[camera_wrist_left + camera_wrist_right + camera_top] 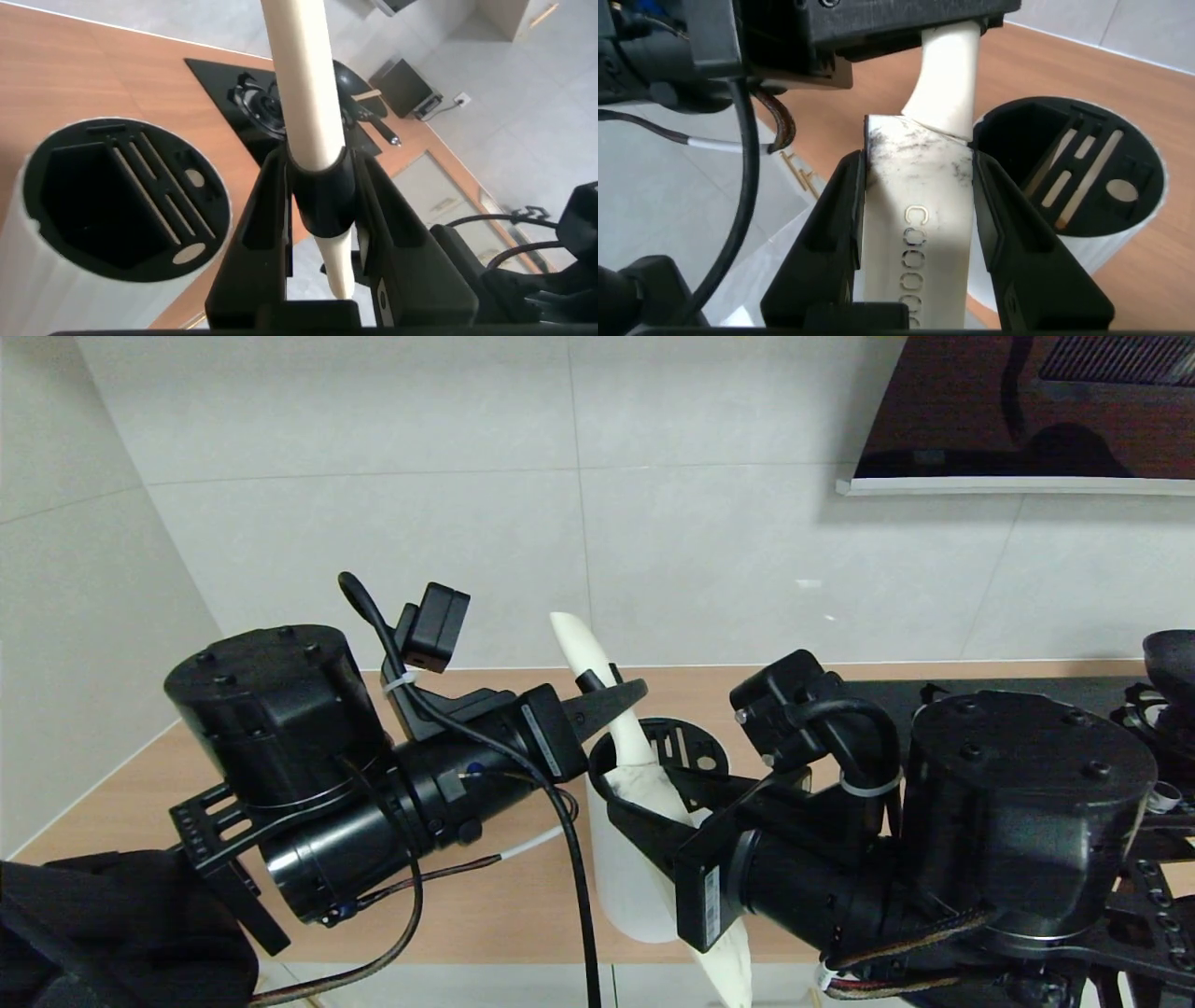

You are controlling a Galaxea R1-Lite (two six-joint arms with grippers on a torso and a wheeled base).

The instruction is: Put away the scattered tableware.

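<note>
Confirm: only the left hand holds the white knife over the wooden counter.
Wrong: both hold it. The right wrist view shows the right hand clamping the white knife by its blade; the left hand holds its handle, over the wooden counter.

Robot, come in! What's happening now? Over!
Left gripper shut on white utensil, handle end. Right gripper shut on its wide end. Utensil beside white holder, not inside. Nothing in the way.

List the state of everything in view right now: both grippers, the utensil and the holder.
left gripper: shut on the handle of the white knife.
right gripper: shut on the white knife's blade.
white knife: held tilted, off the counter, by both grippers; not in the holder.
utensil holder: upright on the counter, top open.
</note>
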